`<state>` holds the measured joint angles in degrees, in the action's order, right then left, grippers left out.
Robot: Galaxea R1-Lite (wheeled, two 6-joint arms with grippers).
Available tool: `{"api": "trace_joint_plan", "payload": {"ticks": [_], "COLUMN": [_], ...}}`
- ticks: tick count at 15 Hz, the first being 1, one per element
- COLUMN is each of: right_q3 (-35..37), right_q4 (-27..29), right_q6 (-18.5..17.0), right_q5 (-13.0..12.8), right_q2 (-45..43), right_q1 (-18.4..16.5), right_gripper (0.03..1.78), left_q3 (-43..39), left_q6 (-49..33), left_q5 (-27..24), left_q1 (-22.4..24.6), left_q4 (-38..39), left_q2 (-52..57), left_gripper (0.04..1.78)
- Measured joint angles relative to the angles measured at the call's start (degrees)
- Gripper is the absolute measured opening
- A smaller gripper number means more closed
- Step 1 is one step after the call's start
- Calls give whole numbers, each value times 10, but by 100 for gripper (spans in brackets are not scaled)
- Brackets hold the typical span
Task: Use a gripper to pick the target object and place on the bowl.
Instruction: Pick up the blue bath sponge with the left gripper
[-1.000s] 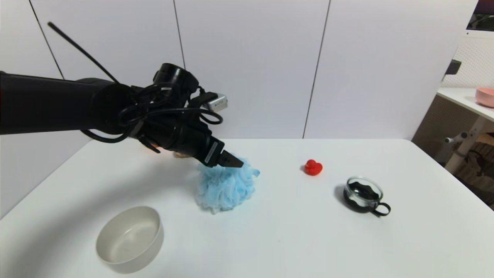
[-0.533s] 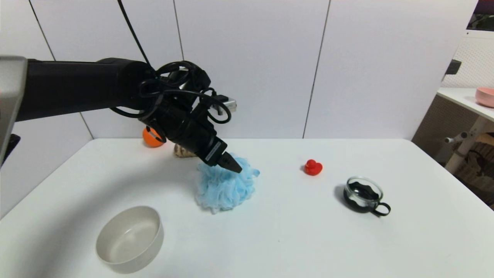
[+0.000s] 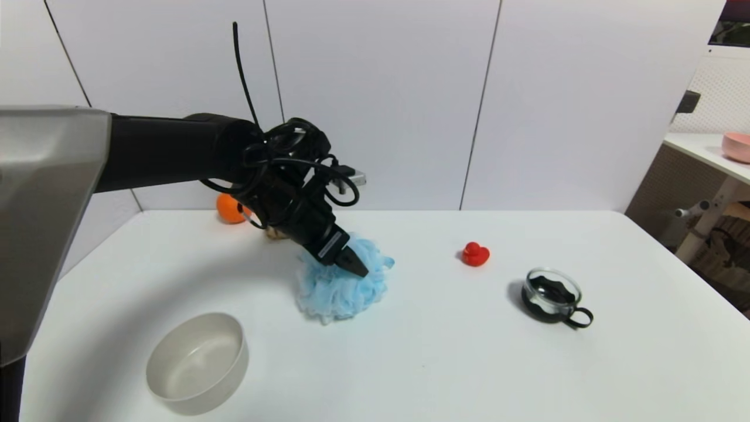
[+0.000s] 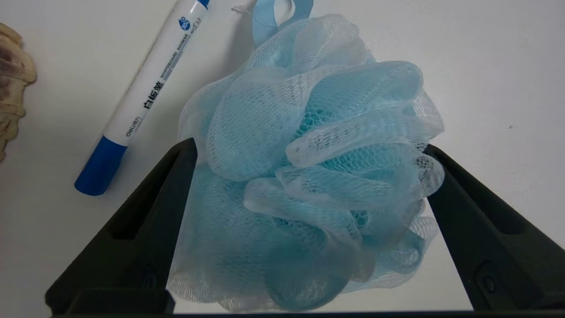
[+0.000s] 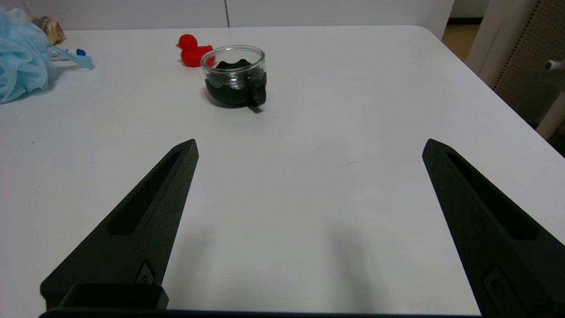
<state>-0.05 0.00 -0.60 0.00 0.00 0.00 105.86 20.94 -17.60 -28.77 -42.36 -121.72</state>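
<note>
The light blue mesh pouf (image 3: 340,287) sits on the white table, mid-left. My left gripper (image 3: 357,268) reaches down from the left into its top. In the left wrist view the pouf (image 4: 309,176) fills the gap between the two black fingers (image 4: 145,221). The fingers stand wide apart on either side of it, so the left gripper (image 4: 309,148) is open around it. The beige-grey bowl (image 3: 196,363) stands empty near the front left. My right gripper (image 5: 311,145) is open and empty above bare table, out of the head view.
A red rubber duck (image 3: 475,254) and a glass cup with a black handle (image 3: 552,302) stand to the right. An orange fruit (image 3: 228,208) and a shell (image 3: 274,233) lie behind the arm. A blue-capped marker (image 4: 145,97) lies beside the pouf. A pink bowl (image 3: 736,146) sits on a side shelf.
My left arm has swung and its gripper has come down further into the top of the pouf. The orange fruit behind it has come into view. The pouf stays in place.
</note>
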Motion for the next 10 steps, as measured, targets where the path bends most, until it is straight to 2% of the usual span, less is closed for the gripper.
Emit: {"api": "trace_joint_plan", "payload": {"ticks": [10], "right_q3": [0], "right_q4": [0], "right_q6": [0], "right_q5": [0], "right_q2": [0], "right_q1": [0], "right_gripper": [175], "left_q3": [-15], "left_q6": [0], "left_q5": [0], "left_q1": [-4], "left_q4": [15], "left_q2": [-24], "left_gripper": [171]}}
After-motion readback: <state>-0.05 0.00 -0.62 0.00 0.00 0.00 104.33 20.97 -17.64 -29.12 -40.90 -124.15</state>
